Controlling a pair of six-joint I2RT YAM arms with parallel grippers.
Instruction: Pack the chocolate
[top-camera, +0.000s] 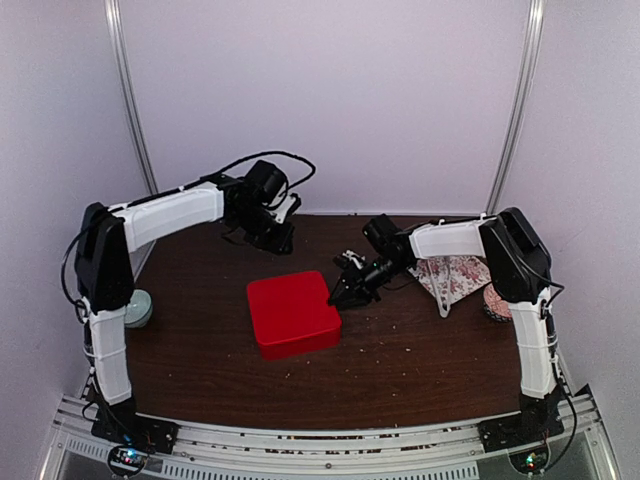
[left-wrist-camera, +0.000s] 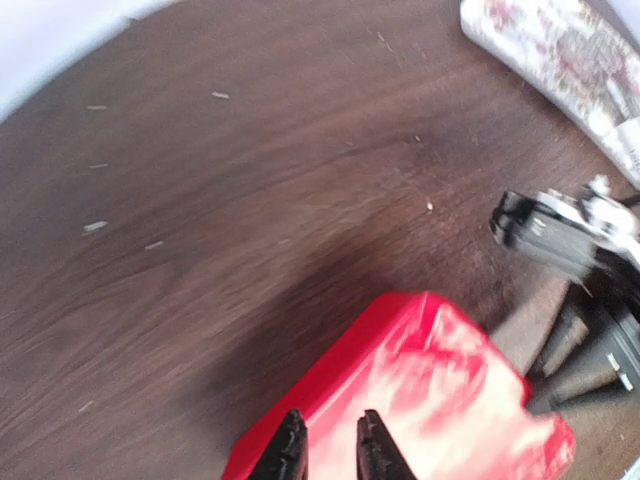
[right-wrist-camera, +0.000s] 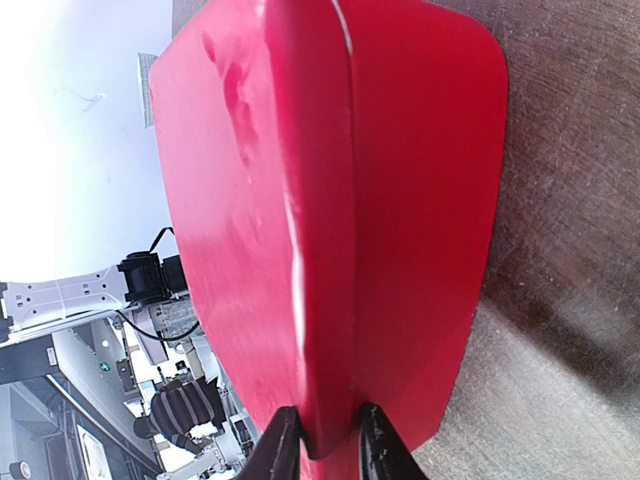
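Observation:
A closed red box (top-camera: 292, 313) lies on the dark wooden table (top-camera: 400, 370). It also shows in the left wrist view (left-wrist-camera: 440, 400) and the right wrist view (right-wrist-camera: 330, 200). No chocolate shows in any view. My right gripper (top-camera: 338, 297) is at the box's right edge. In the right wrist view its jaws (right-wrist-camera: 322, 445) are slightly apart at the raised edge of the box. My left gripper (top-camera: 283, 240) hangs above the table behind the box. Its fingers (left-wrist-camera: 327, 440) stand a little apart with nothing between them.
A floral patterned cloth pouch (top-camera: 455, 275) lies at the right, also in the left wrist view (left-wrist-camera: 560, 50). A round pinkish patterned disc (top-camera: 493, 300) sits by the right arm. A grey-green round object (top-camera: 138, 308) sits at the left edge. Small crumbs dot the table.

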